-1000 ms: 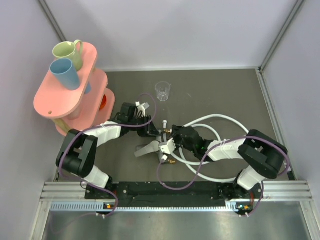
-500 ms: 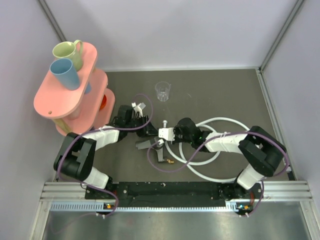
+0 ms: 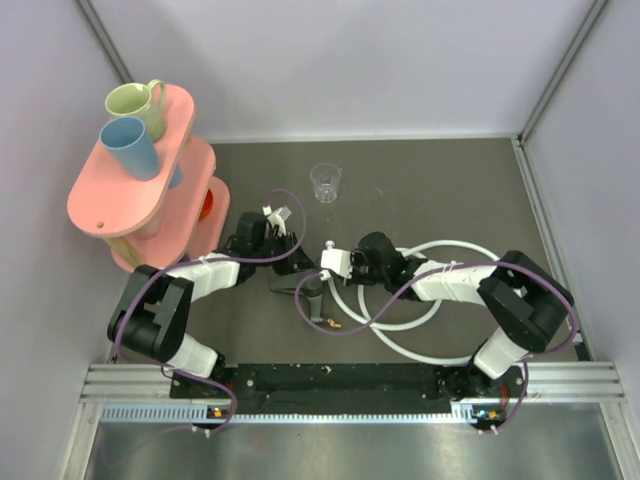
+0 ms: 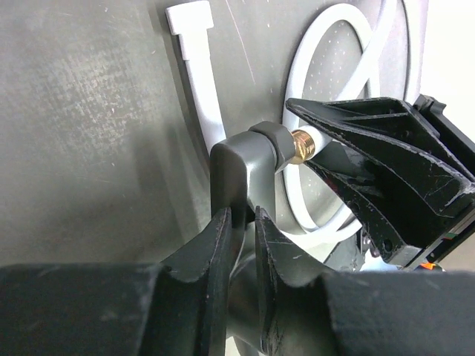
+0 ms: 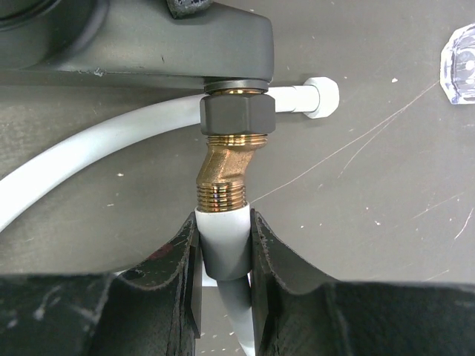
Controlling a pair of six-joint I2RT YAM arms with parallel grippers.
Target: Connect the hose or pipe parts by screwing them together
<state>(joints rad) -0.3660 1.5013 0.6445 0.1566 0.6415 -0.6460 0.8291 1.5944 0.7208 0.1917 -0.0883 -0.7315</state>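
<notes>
The white end collar (image 5: 223,252) of the hose (image 5: 74,159) sits between the pressed-in fingers of the right pincer (image 5: 223,231). It is pinched just short of its mouth, which leaves the mouth free to meet a thread. Directly ahead of the fingertips, the collar butts against the brass tip (image 5: 223,178) of the fitting (image 5: 163,37). The tip kinks a little to one side above its threads, so I judge the mating is only at its start, and a skewed entry could cross the thread. Beyond the brass comes the dark nut (image 5: 237,113), then the fitting's body lying crosswise. Farther on, behind the fitting, the hose runs across the table (image 5: 371,222) to its other connector (image 5: 320,96), which lies loose and out of the way. Farthest off, to this pincer's right, the clear cup (image 5: 460,63) plays no part.

The left pincer (image 4: 241,222) is nearly closed over the fitting's stem, without clamping it between both fingers. Ahead of its tips the stem bends over to the nut and brass tip, which point toward the right pincer. As I read it, without a grip on the stem, the fitting can at most be braced by the tips against turning while the other side spins the collar. Past both pincers, the hose's loops lie flat on the table.
</notes>
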